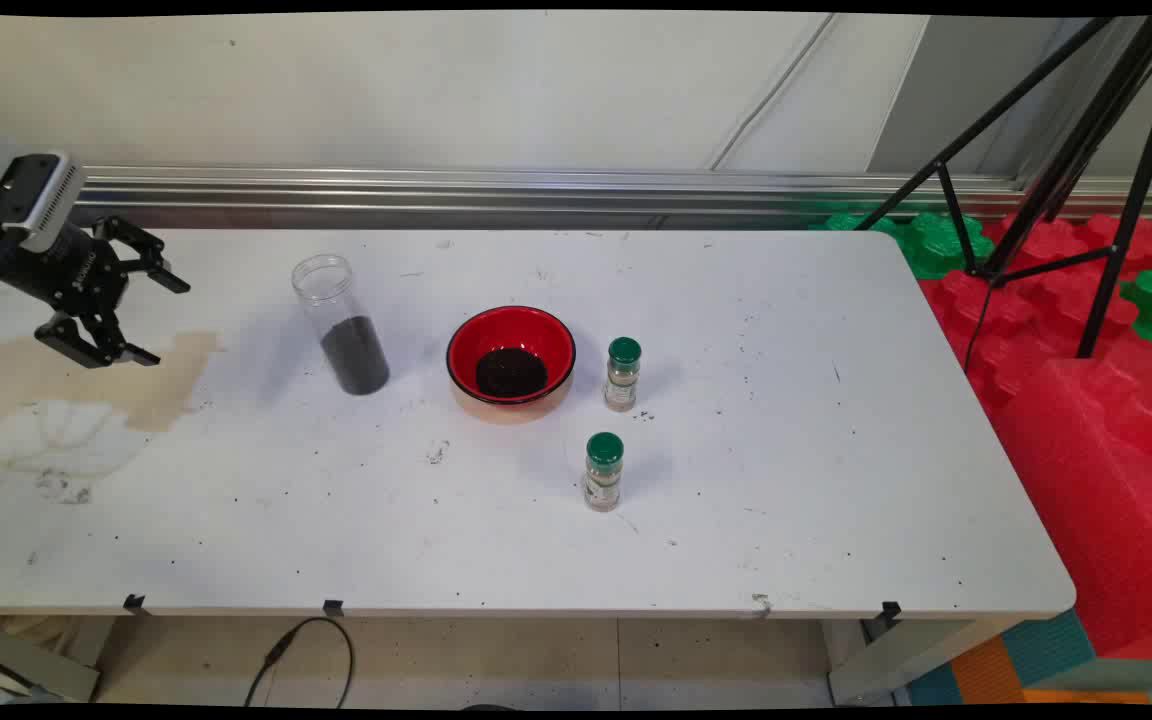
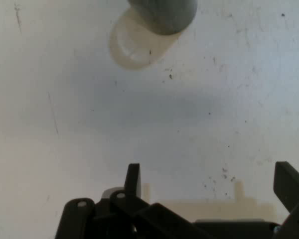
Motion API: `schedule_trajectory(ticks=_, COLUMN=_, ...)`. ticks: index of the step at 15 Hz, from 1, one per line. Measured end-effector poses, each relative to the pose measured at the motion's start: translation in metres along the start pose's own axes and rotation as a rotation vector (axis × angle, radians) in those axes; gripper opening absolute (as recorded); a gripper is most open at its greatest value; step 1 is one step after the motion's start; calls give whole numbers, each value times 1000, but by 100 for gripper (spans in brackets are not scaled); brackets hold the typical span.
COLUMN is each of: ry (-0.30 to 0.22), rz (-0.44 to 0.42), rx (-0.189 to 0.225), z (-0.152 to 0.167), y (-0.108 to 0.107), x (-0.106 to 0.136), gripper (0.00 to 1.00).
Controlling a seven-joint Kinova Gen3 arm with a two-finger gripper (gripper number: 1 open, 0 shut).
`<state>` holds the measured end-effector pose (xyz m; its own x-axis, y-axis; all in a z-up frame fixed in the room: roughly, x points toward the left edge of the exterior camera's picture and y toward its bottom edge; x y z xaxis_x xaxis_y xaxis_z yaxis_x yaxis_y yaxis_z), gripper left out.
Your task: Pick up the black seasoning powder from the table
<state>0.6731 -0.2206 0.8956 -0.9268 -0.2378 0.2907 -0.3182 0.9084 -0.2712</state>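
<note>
Gripper (image 1: pixel 158 320) is hovering over the table (image 1: pixel 786 480) at nine o'clock, fingers spread wide, grasping nothing and pointing almost straight down. Nearest it is standing one clear jar (image 1: pixel 340 324) of dark grains; beyond are sitting one red bowl (image 1: pixel 511 355) and two green-capped shakers (image 1: pixel 622 374), (image 1: pixel 603 471).

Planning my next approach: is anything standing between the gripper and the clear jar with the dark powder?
Nothing visible does. The gripper hangs open at the table's left end, and the clear jar is the nearest thing to its right, with only bare, stained tabletop between them. The red bowl and both green-capped bottles stand beyond the jar.
</note>
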Motion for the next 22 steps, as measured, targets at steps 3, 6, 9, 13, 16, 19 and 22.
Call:
schedule_trajectory(ticks=3, ry=33, rz=-49, rx=-2, z=8, y=1, x=-1, gripper=100)
schedule_trajectory(ticks=6, ry=77, rz=-105, rx=-1, z=18, y=0, x=-2, gripper=100)
schedule_trajectory(ticks=9, ry=119, rz=-160, rx=0, z=30, y=-1, x=-5, gripper=100)
schedule_trajectory(ticks=13, ry=174, rz=-210, rx=-2, z=45, y=-2, x=-7, gripper=100)
schedule_trajectory(ticks=16, ry=226, rz=-236, rx=-4, z=58, y=-1, x=-8, gripper=100)
schedule_trajectory(ticks=19, ry=267, rz=-250, rx=-2, z=69, y=-1, x=-10, gripper=100)
schedule_trajectory(ticks=22, ry=309, rz=-262, rx=5, z=79, y=-1, x=-13, gripper=100)
